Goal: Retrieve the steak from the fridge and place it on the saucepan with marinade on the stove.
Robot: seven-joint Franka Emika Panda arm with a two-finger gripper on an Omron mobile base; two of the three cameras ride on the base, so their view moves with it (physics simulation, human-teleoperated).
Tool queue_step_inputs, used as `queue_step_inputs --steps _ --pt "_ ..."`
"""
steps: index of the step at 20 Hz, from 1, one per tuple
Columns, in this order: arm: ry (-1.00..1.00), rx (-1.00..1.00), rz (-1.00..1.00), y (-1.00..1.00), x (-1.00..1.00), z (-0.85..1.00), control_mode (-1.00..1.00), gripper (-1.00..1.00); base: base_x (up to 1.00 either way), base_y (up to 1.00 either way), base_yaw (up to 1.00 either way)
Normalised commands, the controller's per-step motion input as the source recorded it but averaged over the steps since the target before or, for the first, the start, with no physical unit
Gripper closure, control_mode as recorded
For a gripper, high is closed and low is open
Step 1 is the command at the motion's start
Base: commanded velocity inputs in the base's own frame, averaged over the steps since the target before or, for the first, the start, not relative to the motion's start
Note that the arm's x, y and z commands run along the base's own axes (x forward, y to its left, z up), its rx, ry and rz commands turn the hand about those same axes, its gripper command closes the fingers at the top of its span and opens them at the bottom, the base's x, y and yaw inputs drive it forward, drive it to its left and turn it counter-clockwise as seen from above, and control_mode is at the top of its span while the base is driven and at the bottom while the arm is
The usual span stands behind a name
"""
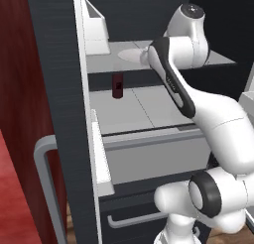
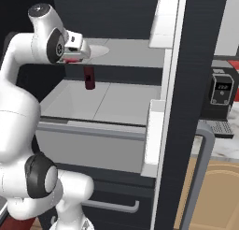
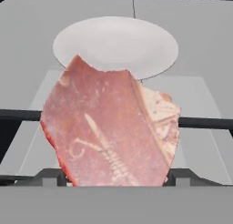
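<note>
The steak [image 3: 109, 132], a pink-red marbled slab, hangs between my dark fingertips [image 3: 50, 176] in the hand view, lifted in front of a white plate [image 3: 116, 45]. My gripper [image 3: 116, 177] is shut on its two sides. In the right base view the gripper [image 2: 74, 56] is level with the upper shelf [image 2: 130, 53] of the open fridge [image 2: 196, 84], and a sliver of red steak [image 2: 71, 61] shows under the hand. The arm hides the hand in the left base view, where the plate [image 1: 130, 54] peeks out beside it. The saucepan, marinade and stove are out of view.
A small dark red can [image 1: 117, 85] [image 2: 89, 78] stands upright on the lower shelf [image 1: 144, 109]. The open fridge door [image 1: 54, 114] with white bins [image 1: 94, 27] stands to the left, and another door [image 2: 196, 107] to the right. A grey drawer front [image 1: 154, 156] lies below.
</note>
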Motion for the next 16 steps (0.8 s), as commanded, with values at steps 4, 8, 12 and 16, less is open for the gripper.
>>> queue_step_inputs --steps 4,8,12,16 --pt "0.01 0.0 0.0 -0.04 -0.95 0.0 -1.0 1.0 0.0 0.0 0.0" --pt "0.04 0.0 0.0 -0.04 -0.91 0.0 -1.0 1.0 0.0 0.0 0.0" --pt "0.14 0.0 0.0 0.0 -0.65 -0.26 -1.0 1.0 0.0 0.0 0.0" --pt "0.19 0.0 0.0 -0.02 -0.46 -0.39 -1.0 1.0 0.0 0.0 0.0"
